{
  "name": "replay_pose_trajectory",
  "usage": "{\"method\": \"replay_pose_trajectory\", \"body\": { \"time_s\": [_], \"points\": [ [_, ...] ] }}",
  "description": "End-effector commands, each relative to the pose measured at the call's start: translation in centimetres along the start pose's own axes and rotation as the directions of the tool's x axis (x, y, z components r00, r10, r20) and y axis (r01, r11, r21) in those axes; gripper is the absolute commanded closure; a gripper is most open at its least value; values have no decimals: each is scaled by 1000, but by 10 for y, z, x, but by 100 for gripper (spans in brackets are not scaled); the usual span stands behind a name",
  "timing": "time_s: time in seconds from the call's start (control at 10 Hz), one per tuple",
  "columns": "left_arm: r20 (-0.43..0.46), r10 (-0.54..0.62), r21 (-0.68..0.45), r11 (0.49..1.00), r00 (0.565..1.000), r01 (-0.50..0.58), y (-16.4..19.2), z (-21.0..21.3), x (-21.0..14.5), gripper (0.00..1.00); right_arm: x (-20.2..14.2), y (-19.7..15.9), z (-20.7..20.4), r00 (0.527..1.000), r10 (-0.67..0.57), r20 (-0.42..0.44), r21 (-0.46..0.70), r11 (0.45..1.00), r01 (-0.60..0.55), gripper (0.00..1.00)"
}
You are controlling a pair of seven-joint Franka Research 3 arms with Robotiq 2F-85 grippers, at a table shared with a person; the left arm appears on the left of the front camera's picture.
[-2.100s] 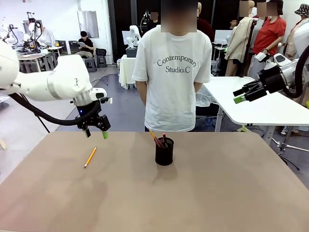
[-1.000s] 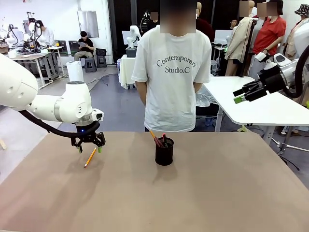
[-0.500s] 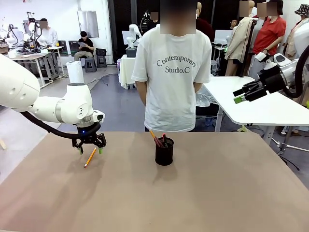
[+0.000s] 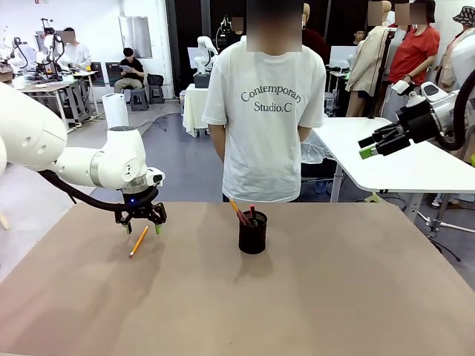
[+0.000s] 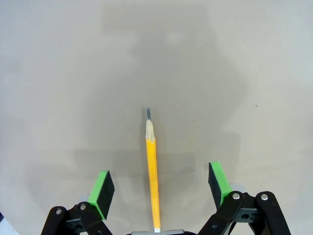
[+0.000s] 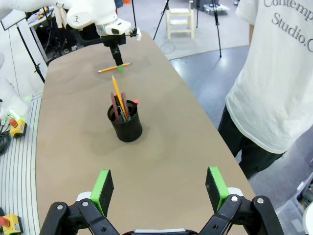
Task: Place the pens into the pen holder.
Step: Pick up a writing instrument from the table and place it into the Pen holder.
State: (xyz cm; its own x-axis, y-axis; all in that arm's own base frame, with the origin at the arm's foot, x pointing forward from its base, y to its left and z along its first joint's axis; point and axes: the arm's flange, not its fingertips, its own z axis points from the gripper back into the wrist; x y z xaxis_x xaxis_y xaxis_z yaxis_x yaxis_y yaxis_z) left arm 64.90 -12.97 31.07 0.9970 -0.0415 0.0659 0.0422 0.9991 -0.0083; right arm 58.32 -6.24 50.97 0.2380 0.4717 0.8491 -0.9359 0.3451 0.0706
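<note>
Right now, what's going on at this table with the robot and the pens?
The left gripper is down over the orange pencil lying flat on the table, its open fingers straddling it without closing. The holder stands mid-table with other pens already in it. The right gripper is raised off to the side, open and empty. A person stands at the far edge, not touching anything.

The robot's left arm is reaching in low from the left, its wrist pointing straight down and the left gripper (image 4: 141,229) hanging with its green-padded fingers spread wide. The right arm is raised high at the right, its right gripper (image 4: 365,147) angling leftward, fingers parted.
</note>
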Motion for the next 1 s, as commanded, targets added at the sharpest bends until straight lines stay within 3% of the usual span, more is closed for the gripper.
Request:
{"method": "replay_pose_trajectory", "body": {
  "time_s": [0.0,0.4,0.5,0.9],
  "points": [
    [0,-3,27,1000,1000,3,1,1,8,16,3,0,0,1000,4,0,-3,1000,-4,0],
    [-12,-7,28,1000,1000,7,1,1,11,95,3,0,0,1000,4,0,-3,1000,-4,0],
    [-18,-7,29,1000,1000,7,2,1,11,100,3,0,0,1000,4,0,-3,1000,-4,0],
    [-28,6,30,1000,1000,-5,3,1,13,100,3,0,0,1000,4,0,-3,1000,-4,0]
  ]
}}
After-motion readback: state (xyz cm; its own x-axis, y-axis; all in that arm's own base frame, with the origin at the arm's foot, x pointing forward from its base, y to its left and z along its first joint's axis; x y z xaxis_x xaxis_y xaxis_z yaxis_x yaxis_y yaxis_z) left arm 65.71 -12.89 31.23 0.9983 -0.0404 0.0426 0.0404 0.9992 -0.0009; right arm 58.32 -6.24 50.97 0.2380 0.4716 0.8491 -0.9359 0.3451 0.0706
